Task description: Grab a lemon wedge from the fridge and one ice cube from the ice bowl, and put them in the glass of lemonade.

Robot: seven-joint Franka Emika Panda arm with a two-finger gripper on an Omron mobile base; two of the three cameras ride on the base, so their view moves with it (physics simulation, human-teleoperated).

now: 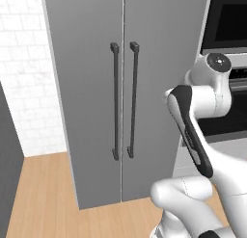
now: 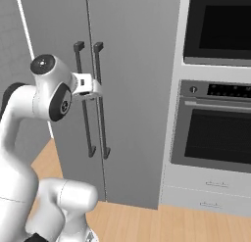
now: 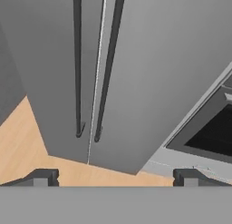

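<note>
Fridge (image 1: 144, 87): both doors shut, so we face its handles (image 3: 108, 64). Gripper (image 3: 115, 177): fingers spread wide, empty, ready to pull.

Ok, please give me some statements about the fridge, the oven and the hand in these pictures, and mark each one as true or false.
1. Both doors of the fridge are closed. True.
2. The hand holds a lemon wedge. False: its fingers stand wide apart with nothing between them.
3. The fridge has two dark vertical bar handles side by side at the middle seam. True.
4. The black oven stands to the left of the fridge. False: it stands to the right.
5. The hand is touching a fridge handle. False: in the hand view the fridge is some way ahead of the fingers.
</note>
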